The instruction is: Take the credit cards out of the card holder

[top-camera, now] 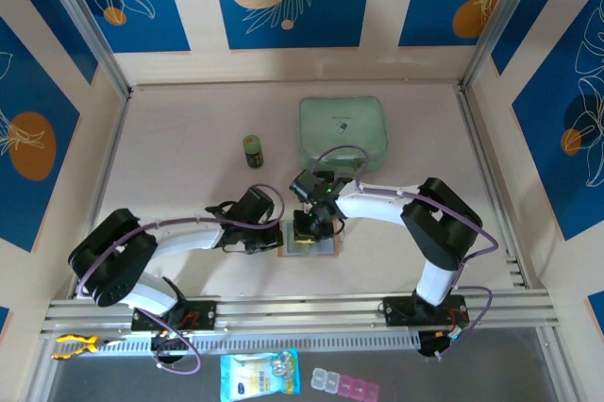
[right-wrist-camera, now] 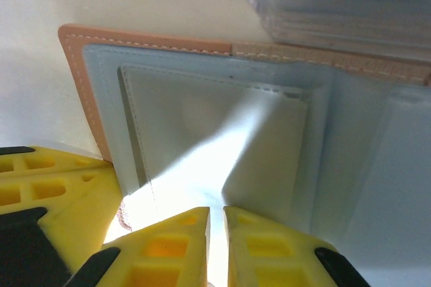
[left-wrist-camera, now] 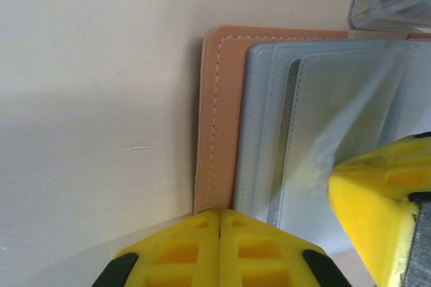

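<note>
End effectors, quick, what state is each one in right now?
Left end effector: closed on nothing, at the card holder's edge.
Right end effector: slightly open, at the card holder's clear pocket.

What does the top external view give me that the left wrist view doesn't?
Top external adds the layout: a mint-green case and a small green container behind the work area, with both arms meeting over the card holder. Left wrist adds detail: the left gripper shut at the holder's stitched tan edge, clear inner pockets beside it. Both share the card holder and the table.
</note>
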Tool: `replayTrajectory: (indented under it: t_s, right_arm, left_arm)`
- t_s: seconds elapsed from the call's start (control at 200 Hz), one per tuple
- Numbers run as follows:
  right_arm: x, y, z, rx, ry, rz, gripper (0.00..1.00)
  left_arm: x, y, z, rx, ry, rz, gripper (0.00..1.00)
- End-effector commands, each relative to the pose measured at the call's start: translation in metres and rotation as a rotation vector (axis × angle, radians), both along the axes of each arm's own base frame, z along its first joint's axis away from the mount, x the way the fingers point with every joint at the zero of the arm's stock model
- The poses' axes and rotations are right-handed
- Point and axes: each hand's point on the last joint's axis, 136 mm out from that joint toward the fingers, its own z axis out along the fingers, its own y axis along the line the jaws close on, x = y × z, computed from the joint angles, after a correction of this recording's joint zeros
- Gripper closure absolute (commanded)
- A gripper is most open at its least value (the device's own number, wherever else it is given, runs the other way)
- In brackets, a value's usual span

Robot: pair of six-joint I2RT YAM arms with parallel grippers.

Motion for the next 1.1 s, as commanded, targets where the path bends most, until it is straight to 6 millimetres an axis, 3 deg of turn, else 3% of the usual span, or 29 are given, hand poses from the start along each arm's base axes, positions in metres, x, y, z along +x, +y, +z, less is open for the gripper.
replayTrajectory:
  t_s: [0.0, 0.42, 0.79, 0.91, 1.095]
  right_arm:
    - [-0.003, -0.018, 0.0, -0.03, 0.003, -0.012, 0.85]
    - [0.0, -0.021, 0.001, 0.177, 0.005, -0.032, 0.85]
    - [0.001, -0.029, -0.002, 0.279, 0.007, -0.059, 0.86]
    - [0.003, -0.03, -0.002, 0.29, 0.008, -0.064, 0.85]
    - [0.003, -0.036, -0.005, 0.286, 0.016, -0.08, 0.86]
  left_arm:
    - [-0.012, 0.013, -0.009, 0.041, 0.05, 0.009, 0.99]
    - [-0.005, 0.012, 0.005, 0.038, 0.017, 0.007, 0.98]
    - [0.02, -0.017, 0.065, -0.069, -0.111, -0.047, 0.88]
    - [0.024, -0.03, 0.065, -0.11, -0.101, -0.047, 0.82]
    - [0.024, -0.038, 0.048, -0.115, -0.065, -0.035, 0.75]
